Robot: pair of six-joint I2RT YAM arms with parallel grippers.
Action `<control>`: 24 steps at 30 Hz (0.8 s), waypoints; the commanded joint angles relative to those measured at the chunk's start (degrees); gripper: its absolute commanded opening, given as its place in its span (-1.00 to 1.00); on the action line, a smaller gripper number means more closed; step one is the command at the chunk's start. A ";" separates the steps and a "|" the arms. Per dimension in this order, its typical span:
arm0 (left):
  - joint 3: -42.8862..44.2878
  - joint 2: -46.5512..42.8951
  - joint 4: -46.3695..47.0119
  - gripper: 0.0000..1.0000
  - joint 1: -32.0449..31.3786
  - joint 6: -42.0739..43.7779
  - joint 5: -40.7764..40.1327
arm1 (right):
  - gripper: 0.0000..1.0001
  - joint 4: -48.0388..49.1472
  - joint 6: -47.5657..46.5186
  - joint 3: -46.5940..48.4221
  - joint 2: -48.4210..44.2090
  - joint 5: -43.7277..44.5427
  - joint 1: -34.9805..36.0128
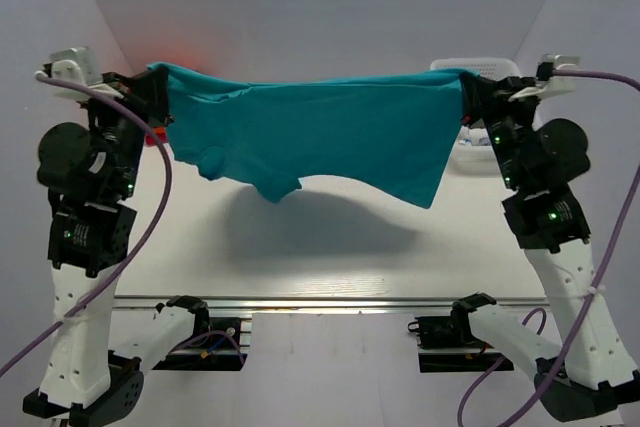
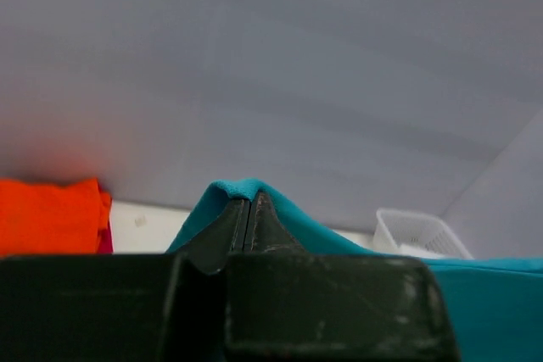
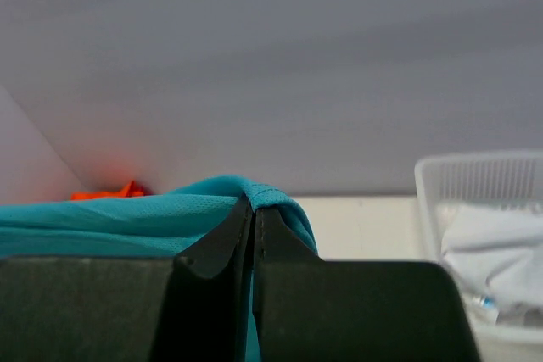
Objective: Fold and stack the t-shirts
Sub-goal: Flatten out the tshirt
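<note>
Teal t-shirt point(image 1: 320, 137) hangs stretched in the air above the tabletop point(image 1: 330, 267), with the left tool point(image 2: 249, 203) pinched shut on one top corner and the right tool point(image 3: 254, 208) pinched shut on the other; the lower edge sags unevenly. Orange t-shirt point(image 2: 47, 214) lies far left, white basket point(image 3: 475, 184) far right. Risk: each grip looks like only a thin fold at the fingertips, so pulling wider could slip a corner free, and uneven lowering would likely lay the cloth down bunched.
</note>
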 commanded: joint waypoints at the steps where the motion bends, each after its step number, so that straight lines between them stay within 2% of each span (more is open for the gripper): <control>1: 5.23 -1.11 -0.79 -1.00 -0.15 4.34 -2.01 | -1.00 1.31 -5.95 5.90 -2.68 -3.51 -0.41; 5: 10.50 -2.43 -2.72 -1.00 0.37 6.37 -0.70 | -1.00 -0.53 -7.54 9.51 -5.83 -7.10 -0.33; 9: 13.94 -4.54 -4.14 -1.00 0.38 8.40 -0.70 | -1.00 -6.93 -7.89 12.67 -7.77 -10.45 -0.24; 10: 14.73 -5.15 -4.66 -1.00 0.38 9.09 -0.70 | -1.00 -7.30 -7.72 12.85 -8.99 -13.07 -0.24; 16: 23.07 -5.16 -7.12 -1.00 0.38 11.30 3.87 | -1.00 -7.57 -6.48 12.06 -14.44 -16.25 -0.24; 21: 22.56 -5.16 -7.83 -1.00 0.38 11.30 3.87 | -1.00 -6.95 -5.78 9.60 -15.34 -15.03 -0.24; 24: 18.27 -4.63 -7.13 -1.00 0.38 10.77 2.47 | -1.00 -5.64 -4.21 6.36 -14.90 -12.49 -0.24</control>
